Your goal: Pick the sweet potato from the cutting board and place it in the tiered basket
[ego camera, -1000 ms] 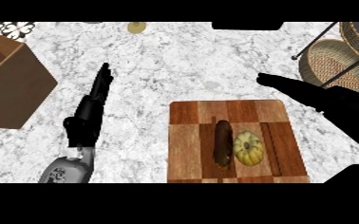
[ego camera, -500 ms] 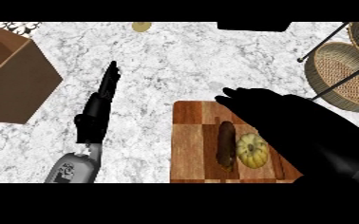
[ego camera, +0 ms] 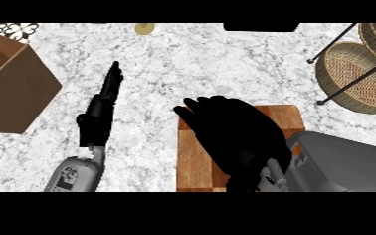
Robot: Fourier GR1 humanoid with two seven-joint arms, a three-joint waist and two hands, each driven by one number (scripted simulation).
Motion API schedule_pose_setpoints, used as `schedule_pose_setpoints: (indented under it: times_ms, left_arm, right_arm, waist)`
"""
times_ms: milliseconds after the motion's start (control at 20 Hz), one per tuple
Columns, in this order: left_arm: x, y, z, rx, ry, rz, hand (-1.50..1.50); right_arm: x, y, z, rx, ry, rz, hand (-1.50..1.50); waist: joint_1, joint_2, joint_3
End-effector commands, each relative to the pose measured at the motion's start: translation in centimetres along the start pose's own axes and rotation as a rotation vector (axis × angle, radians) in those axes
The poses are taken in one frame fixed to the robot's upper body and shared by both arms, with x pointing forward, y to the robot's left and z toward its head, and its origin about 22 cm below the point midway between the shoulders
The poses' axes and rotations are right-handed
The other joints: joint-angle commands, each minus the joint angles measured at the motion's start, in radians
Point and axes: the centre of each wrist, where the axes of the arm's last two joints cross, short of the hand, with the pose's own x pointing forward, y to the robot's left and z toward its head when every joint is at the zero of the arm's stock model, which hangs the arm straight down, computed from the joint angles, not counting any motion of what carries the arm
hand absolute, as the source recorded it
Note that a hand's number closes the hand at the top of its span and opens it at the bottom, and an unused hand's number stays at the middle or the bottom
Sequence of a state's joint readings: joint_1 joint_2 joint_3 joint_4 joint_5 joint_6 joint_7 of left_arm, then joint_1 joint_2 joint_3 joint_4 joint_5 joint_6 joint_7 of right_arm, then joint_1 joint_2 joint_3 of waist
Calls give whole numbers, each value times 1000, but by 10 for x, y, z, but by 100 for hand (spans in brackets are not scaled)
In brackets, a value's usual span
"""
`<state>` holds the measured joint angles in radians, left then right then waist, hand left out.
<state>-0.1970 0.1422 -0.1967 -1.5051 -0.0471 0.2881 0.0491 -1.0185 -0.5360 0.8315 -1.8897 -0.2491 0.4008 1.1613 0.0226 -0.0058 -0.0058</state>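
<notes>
A marble-patterned kitchen counter (ego camera: 191, 64) is filling the head view, seen from steeply above. The robot's right hand (ego camera: 235, 134) is lying over a wooden cutting board (ego camera: 192, 164) at the lower middle, a broad black shape with its grey forearm entering from the lower right corner. Its fingers (ego camera: 192, 104) are pointing toward the board's far left corner and are bending downward over the wood, but the hand is showing only as a dark mass, so whether the fingers are closing round anything cannot be told. The sweet potato is not showing at all; the palm is hiding the middle of the board, and it cannot be told from this view whether the vegetable is underneath it.

Well to the right of those fingers and farther back, the tiered basket (ego camera: 351, 74) is standing at the right edge: round woven trays on a thin dark wire frame, partly cut off by the frame.

The left hand (ego camera: 99, 114) is resting on the counter well to the left of the board, its fingers (ego camera: 112, 79) lying straight and together, pointing away from the robot, touching nothing.

To the left of the left hand, a brown box (ego camera: 22, 89) is sitting at the left edge. A small pale yellowish object (ego camera: 144, 28) is lying near the counter's far edge.
</notes>
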Motion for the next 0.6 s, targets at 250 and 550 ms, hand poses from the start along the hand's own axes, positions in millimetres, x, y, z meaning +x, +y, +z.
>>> schedule_pose_setpoints:
  times_ms: [250,550]
  left_arm:
    - [-20,7,8,36,14,-15,0]
    - [-9,5,11,19,9,7,0]
  right_arm:
    - [28,8,-27,127,257,132,-150]
    - [32,19,-29,140,308,187,-150]
  waist:
    - [-24,-1,2]
    - [-34,-7,3]
